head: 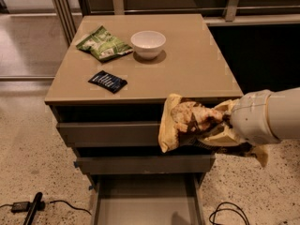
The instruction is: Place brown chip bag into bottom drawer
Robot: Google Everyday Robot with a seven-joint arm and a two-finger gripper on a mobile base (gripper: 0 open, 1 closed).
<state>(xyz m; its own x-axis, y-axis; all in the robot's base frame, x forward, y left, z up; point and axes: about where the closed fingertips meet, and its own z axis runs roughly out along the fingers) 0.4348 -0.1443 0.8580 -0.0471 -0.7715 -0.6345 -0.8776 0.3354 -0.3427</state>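
brown chip bag (187,121): in the air, off the worktop, in front of the two upper drawers (112,134) at the cabinet's right side; crumpled, tan end hanging down on its left.
hand (214,128): at frame right on the end of the white arm (272,116), level with the upper drawers; clamped on the bag's right part, foil folded around it and hiding much of it.
bottom drawer (145,205): pulled open, lower than the bag and slightly to its left; plain grey floor showing.
worktop (197,64): green chip bag (104,44) back left, white bowl (148,43) just beside it, black packet (108,81) near the front-left edge.
floor: cable (229,212) lower right.
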